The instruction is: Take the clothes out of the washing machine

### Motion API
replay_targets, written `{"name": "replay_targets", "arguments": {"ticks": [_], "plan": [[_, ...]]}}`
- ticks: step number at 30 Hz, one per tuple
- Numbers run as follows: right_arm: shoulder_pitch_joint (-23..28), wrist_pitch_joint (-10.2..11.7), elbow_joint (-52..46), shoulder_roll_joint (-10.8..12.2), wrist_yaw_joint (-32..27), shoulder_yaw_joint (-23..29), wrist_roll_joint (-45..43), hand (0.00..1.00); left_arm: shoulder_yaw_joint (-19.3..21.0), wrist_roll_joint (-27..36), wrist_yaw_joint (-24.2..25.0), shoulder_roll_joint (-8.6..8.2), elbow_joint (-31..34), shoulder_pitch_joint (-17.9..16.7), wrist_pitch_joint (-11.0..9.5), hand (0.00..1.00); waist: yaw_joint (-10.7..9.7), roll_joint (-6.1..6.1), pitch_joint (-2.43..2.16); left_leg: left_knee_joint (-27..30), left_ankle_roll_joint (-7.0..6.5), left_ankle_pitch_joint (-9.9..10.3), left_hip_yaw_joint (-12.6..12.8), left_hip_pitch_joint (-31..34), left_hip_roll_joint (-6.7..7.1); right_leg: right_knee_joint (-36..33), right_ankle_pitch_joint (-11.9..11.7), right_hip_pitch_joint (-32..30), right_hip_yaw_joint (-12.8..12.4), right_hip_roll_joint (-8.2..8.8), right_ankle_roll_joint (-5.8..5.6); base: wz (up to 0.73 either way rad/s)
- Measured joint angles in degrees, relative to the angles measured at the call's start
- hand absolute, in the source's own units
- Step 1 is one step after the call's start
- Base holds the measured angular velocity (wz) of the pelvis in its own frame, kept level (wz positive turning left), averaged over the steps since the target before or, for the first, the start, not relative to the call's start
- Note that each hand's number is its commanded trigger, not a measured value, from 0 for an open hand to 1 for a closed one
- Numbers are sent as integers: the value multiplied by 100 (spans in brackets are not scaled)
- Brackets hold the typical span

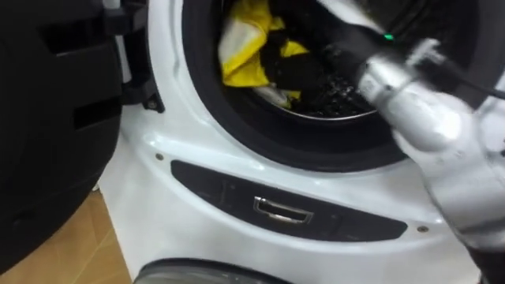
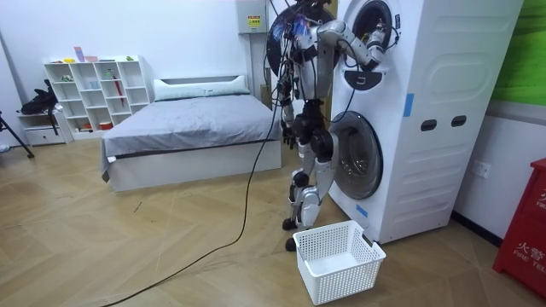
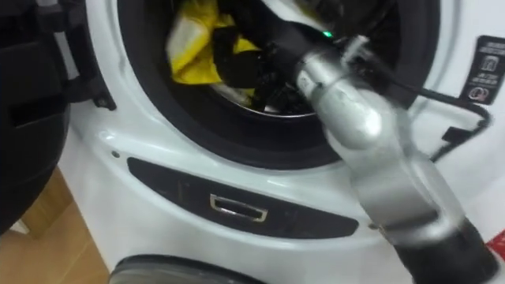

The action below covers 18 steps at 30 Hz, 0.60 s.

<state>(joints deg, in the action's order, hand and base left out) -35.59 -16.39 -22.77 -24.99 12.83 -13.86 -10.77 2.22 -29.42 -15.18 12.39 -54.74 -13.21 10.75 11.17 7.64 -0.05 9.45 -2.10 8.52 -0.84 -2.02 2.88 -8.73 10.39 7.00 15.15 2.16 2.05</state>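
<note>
A yellow garment (image 1: 245,47) (image 3: 189,51) lies in the upper washing machine's drum (image 1: 339,106), at its left side. My right arm comes in from the right and reaches through the round opening. Its dark right hand (image 1: 290,69) (image 3: 237,63) is inside the drum, against the yellow garment's right edge. The hand is dark against the dark drum, so its fingers are hard to make out. In the room view I stand upright, close to the stacked white machines (image 2: 426,102), with the right arm (image 2: 354,47) raised into the top opening.
The upper machine's dark door (image 1: 47,118) hangs open at my left. A dark panel with a metal catch (image 1: 280,210) runs below the opening. A white laundry basket (image 2: 339,260) stands on the wooden floor by my feet. A bed (image 2: 196,128) and white shelves (image 2: 94,94) are behind.
</note>
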Motion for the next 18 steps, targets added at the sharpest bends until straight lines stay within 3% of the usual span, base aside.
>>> {"name": "replay_targets", "arguments": {"ticks": [5, 7, 12, 14, 17, 18], "plan": [[806, 471, -924, 64, 13, 27, 651, 100, 7, 18, -20, -70, -67, -46, -233, 0, -231, -63, 27, -3, 0, 0, 61, -88, -9, 5, 1, 108, -165, -5, -11, 2], [1239, 624, -1195, 34, 60, 180, 912, 100, 8, 4, -30, -99, -36, -43, -330, 0, -376, -91, 33, -4, 1, 1, 103, -72, -23, 4, 4, 86, -368, -25, -17, -1], [1631, 855, -1247, 30, 381, 435, 1340, 100, 18, 12, -39, -256, -180, -86, -525, 0, -538, -230, 11, -4, -12, 12, 257, -69, -50, 8, 12, 10, -419, -30, -29, -25], [1743, 938, -1250, 41, 504, 510, 1519, 100, 17, 19, -39, -287, -199, -97, -596, 0, -653, -305, 3, -5, -65, 102, 249, -53, -94, 8, 13, 9, -414, -80, -31, 5], [2060, 958, -1254, 54, 659, 859, 1607, 100, 37, 52, -39, -286, -209, -170, -619, 0, -700, -305, -10, 40, -64, 105, 244, -14, -95, 3, 13, 28, -431, -116, -30, -2], [2148, 958, -1254, 54, 682, 980, 1607, 100, 69, 53, -39, -286, -212, -239, -622, 0, -755, -277, -38, 65, -63, 105, 244, -12, -95, 5, 13, 37, -437, -114, -29, 0]]}}
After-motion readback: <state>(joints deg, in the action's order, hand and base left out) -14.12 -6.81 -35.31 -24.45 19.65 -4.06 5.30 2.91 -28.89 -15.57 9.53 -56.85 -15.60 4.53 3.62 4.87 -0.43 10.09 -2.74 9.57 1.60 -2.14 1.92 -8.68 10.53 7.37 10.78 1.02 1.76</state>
